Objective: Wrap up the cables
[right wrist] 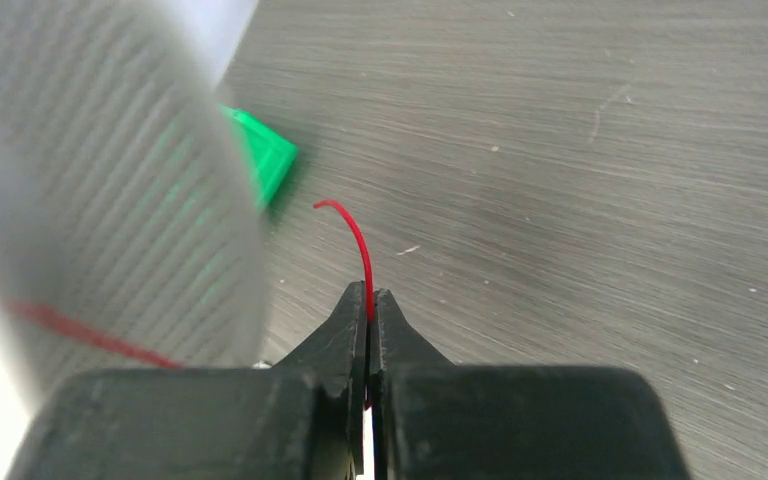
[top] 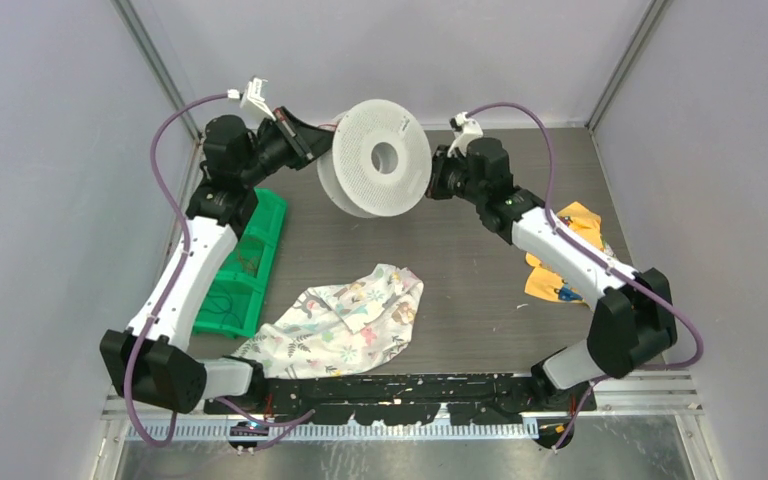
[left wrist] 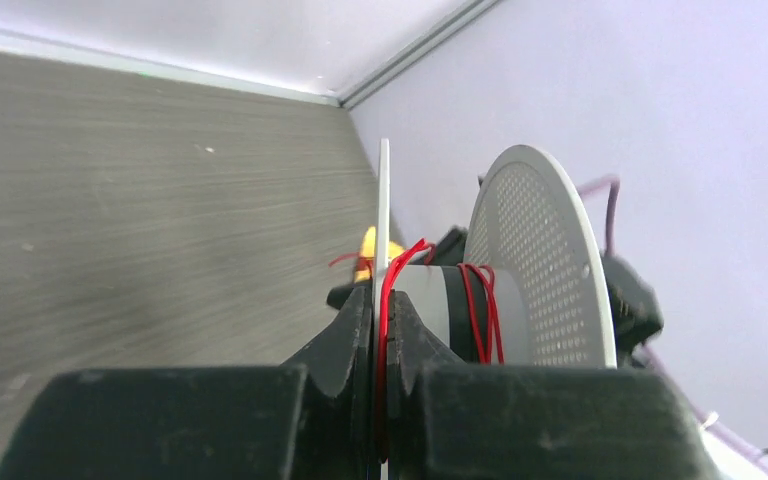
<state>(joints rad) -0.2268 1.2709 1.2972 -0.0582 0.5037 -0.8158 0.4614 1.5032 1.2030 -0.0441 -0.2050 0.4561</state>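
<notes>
Hanging above the worktop (top: 480,290) in the top view, a white perforated spool (top: 375,158) sits between both arms. From the left wrist, the left claw (left wrist: 378,320) is clamped on the spool's thin flange (left wrist: 383,200), with red wire (left wrist: 480,310) coiled round the hub (left wrist: 440,300). From the right wrist, the right claw (right wrist: 370,300) pinches the wire's free end. Thread-light and springy, the wire probably slips easily, so it is best gripped near the tip.

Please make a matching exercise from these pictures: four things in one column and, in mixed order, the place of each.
1. white perforated plastic spool
2. green plastic tray
3. patterned fabric cloth
4. thin red wire

a. end pinched in the right gripper
b. lying on the table, near middle
c. flange clamped in the left gripper
d. on the table, left side

Pairs: 1-c, 2-d, 3-b, 4-a
</notes>
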